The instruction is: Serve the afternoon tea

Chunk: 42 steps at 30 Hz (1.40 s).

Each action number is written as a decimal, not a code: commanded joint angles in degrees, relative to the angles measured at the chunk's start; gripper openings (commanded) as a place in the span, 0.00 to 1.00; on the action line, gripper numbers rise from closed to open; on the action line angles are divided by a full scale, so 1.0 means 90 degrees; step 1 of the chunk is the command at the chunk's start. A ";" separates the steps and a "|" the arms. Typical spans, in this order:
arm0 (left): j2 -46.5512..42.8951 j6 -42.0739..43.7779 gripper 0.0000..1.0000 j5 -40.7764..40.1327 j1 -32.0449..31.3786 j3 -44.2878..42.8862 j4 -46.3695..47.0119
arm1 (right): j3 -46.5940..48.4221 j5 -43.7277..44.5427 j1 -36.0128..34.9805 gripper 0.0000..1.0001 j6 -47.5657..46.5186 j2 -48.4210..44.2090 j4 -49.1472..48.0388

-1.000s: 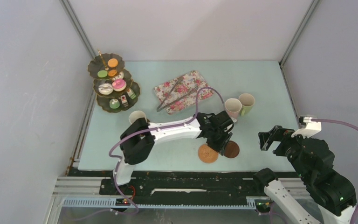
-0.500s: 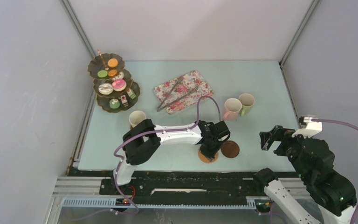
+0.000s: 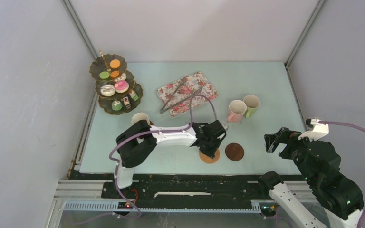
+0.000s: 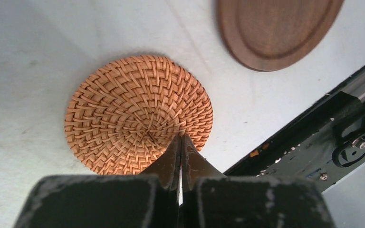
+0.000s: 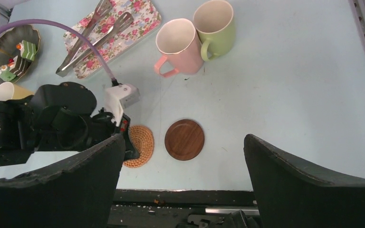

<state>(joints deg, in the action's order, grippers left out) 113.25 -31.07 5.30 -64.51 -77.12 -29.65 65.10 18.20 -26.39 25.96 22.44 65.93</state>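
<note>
My left gripper [image 4: 180, 140] is pressed fully together, its tips meeting on the near rim of the woven coaster [image 4: 133, 114], which lies flat on the pale table [image 3: 266, 80] near the front edge; whether the rim is pinched I cannot tell; the dark wooden coaster [image 4: 275, 28] lies just beside it, apart. My right gripper [image 3: 274, 140] hangs wide apart, holding nothing; the pink mug [image 5: 178, 45] and green mug [image 5: 215, 23] stand touching behind the 2 coasters; the yellow mug [image 3: 140, 118] stands near the 3-tier stand [image 3: 105, 110] bearing toy cakes [image 3: 121, 86].
</note>
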 commanded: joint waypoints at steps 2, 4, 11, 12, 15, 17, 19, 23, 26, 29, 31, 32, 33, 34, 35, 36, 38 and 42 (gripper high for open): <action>-0.0248 -0.0027 0.00 -0.1090 0.0625 0.1193 -0.0350 | 0.0178 0.0023 -0.0023 0.98 0.0098 -0.0024 -0.0011; -0.0493 -0.0118 0.00 -0.1315 0.0756 0.1528 -0.0452 | 0.0175 0.0036 -0.0020 0.98 0.0090 -0.0017 -0.0028; -0.1416 -0.0455 0.00 -0.1996 0.1377 0.2608 -0.0658 | 0.0177 0.0092 -0.0028 0.98 -0.0045 0.0067 -0.0153; -0.1481 -0.0454 0.00 -0.2136 0.1456 0.2615 -0.0759 | 0.0177 0.0090 -0.0030 0.98 -0.0073 0.0095 -0.0186; -0.1635 -0.0481 0.00 -0.2541 0.1713 0.2594 -0.1036 | 0.0178 0.0057 -0.0027 0.98 -0.0169 0.0166 -0.0304; -0.1669 -0.0472 0.00 -0.2634 0.1939 0.2591 -0.1073 | 0.0172 0.0039 -0.0036 0.98 -0.0193 0.0214 -0.0363; -0.1604 -0.0380 0.00 -0.2813 0.2109 0.2451 -0.1195 | 0.0177 0.0004 -0.0035 0.98 -0.0206 0.0245 -0.0400; -0.1587 -0.0277 0.00 -0.2819 0.2561 0.2322 -0.1160 | 0.0176 -0.0067 -0.0031 0.98 -0.0202 0.0263 -0.0414; -0.1509 -0.0183 0.00 -0.2759 0.2876 0.2225 -0.1145 | 0.0178 -0.0055 -0.0031 0.98 -0.0235 0.0255 -0.0407; -0.1424 0.0040 0.00 -0.2548 0.2925 0.2106 -0.0981 | 0.0174 0.0006 -0.0028 0.98 -0.0263 0.0197 -0.0374; -0.1294 0.0070 0.00 -0.2558 0.2921 0.1929 -0.1058 | 0.0179 0.0040 -0.0036 0.99 -0.0269 0.0183 -0.0350; -0.1227 0.0081 0.00 -0.2570 0.2927 0.1857 -0.1069 | 0.0174 0.0050 -0.0033 0.98 -0.0268 0.0183 -0.0331; -0.1168 0.0108 0.00 -0.2559 0.2932 0.1785 -0.1066 | 0.0172 0.0065 -0.0027 0.98 -0.0272 0.0187 -0.0315; -0.1093 0.0130 0.00 -0.2521 0.2938 0.1708 -0.1071 | 0.0173 0.0074 -0.0034 0.99 -0.0261 0.0199 -0.0307; -0.1018 0.0137 0.00 -0.2505 0.2942 0.1625 -0.1110 | 0.0169 0.0069 -0.0032 0.99 -0.0266 0.0200 -0.0309; -0.0953 0.0129 0.00 -0.2526 0.2946 0.1544 -0.1161 | 0.0178 0.0069 -0.0033 0.99 -0.0268 0.0202 -0.0313; -0.0875 0.0138 0.00 -0.2552 0.2972 0.1442 -0.1178 | 0.0176 0.0065 -0.0031 0.99 -0.0284 0.0202 -0.0314; -0.0808 0.0253 0.00 -0.2543 0.3058 0.1333 -0.1141 | 0.0172 0.0072 -0.0031 0.99 -0.0294 0.0209 -0.0304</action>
<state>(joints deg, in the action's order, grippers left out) 102.50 -30.83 -14.41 -38.98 -65.28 -41.82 65.12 17.91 -26.46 24.45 24.05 64.25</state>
